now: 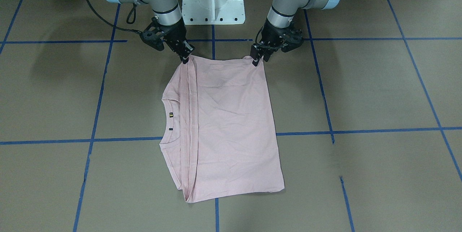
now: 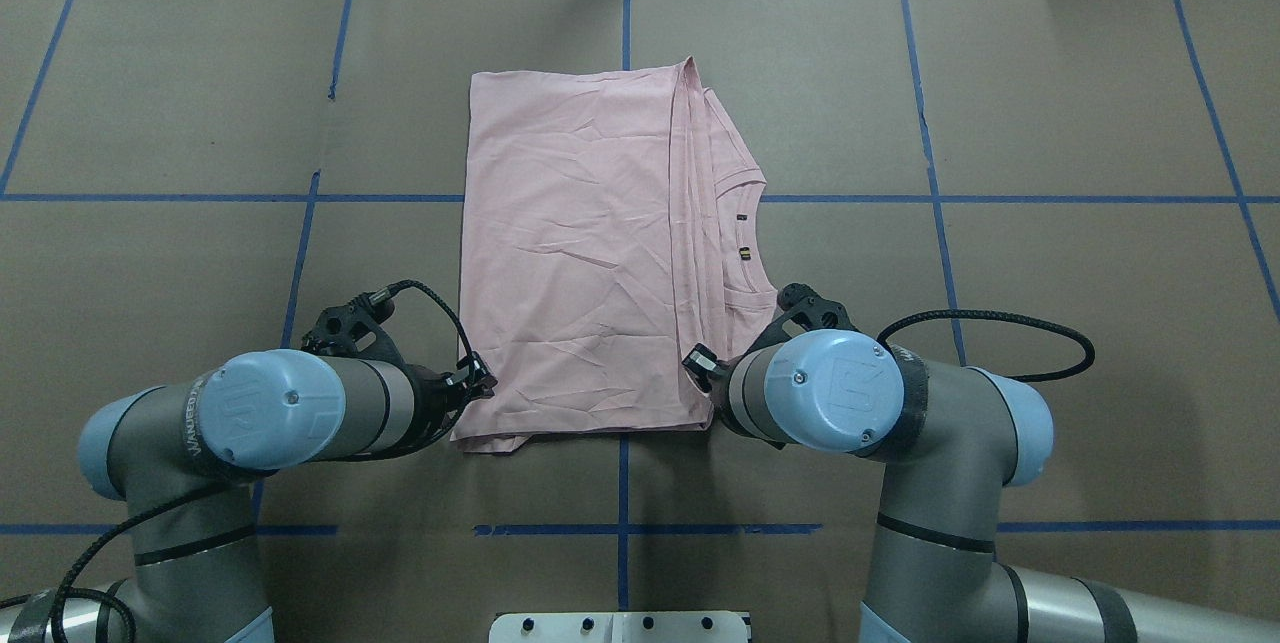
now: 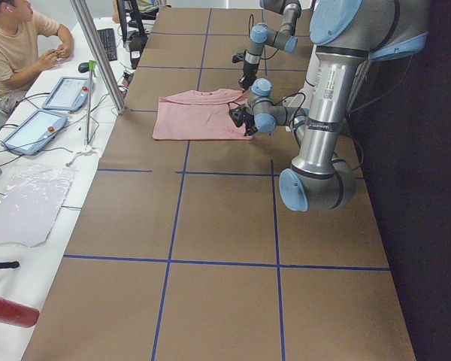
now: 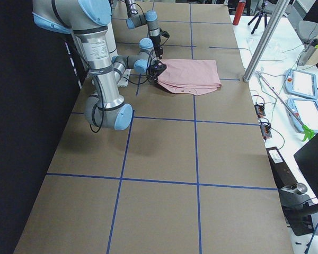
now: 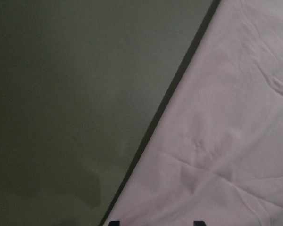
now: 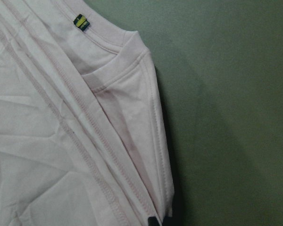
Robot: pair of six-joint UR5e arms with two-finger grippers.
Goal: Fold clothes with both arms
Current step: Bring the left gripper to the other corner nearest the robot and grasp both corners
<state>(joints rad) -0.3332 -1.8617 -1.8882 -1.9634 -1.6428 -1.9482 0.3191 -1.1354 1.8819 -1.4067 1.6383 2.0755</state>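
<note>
The pale pink T-shirt (image 1: 231, 123) lies folded on the brown table, print hidden, neckline and small dark tag (image 1: 171, 114) towards the robot's right. It also shows in the overhead view (image 2: 580, 253). My left gripper (image 1: 257, 60) is part open at the shirt's near corner on the robot's left, seen from above (image 2: 480, 385). My right gripper (image 1: 186, 58) is shut on the near corner by the folded sleeve edges (image 2: 700, 368). The pinched corner peaks slightly up. The left wrist view shows plain cloth (image 5: 226, 141); the right wrist view shows collar and tag (image 6: 82, 22).
The white pedestal base (image 1: 213, 1) stands just behind the grippers. Blue tape lines (image 1: 361, 131) grid the table. Past the far edge, an operator (image 3: 15, 45) sits at a side bench with tablets (image 3: 64, 92), a metal post (image 3: 98, 53) and a red bottle (image 3: 7, 310).
</note>
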